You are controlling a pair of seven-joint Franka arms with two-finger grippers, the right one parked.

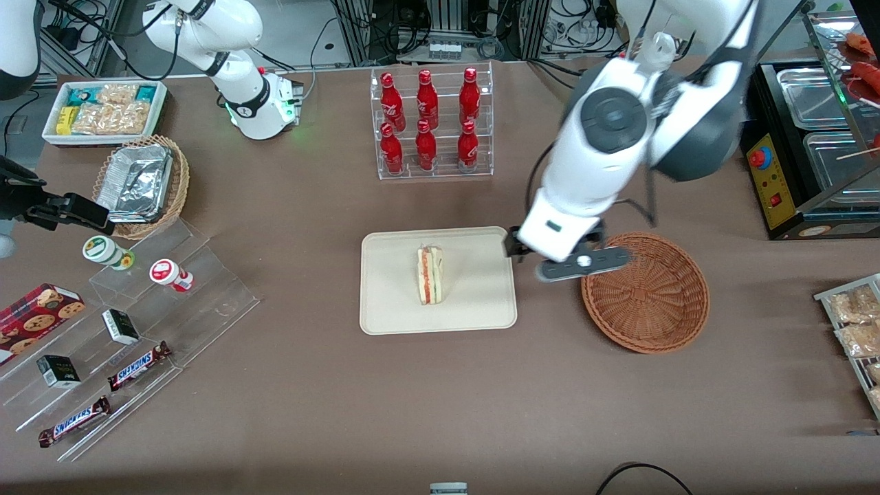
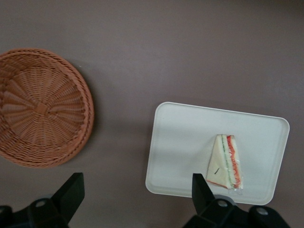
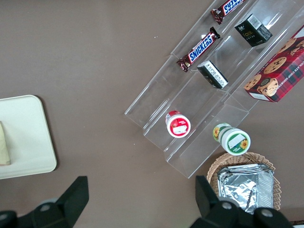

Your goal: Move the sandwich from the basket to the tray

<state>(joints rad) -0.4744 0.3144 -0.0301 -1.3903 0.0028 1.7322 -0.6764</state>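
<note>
Sandwich [image 1: 430, 276]: it's down on the tray [image 1: 392, 302], standing on its edge near the middle, striped cut edge showing in the front view.
Tray: sits between the basket [image 1: 653, 302] and the acrylic snack steps [image 1: 165, 302], nearer the front camera than the cola bottle rack [image 1: 432, 124].
Basket: at about 3 o'clock from the tray in the front view, just beside it, nothing inside.
Gripper [image 2: 135, 192]: fingers [image 2: 71, 190] spread well apart, gripping nothing, up above the gap between tray and basket; it's high over the table.

Bright, even overhead light; soft shadows, working arm motion-blurred.
</note>
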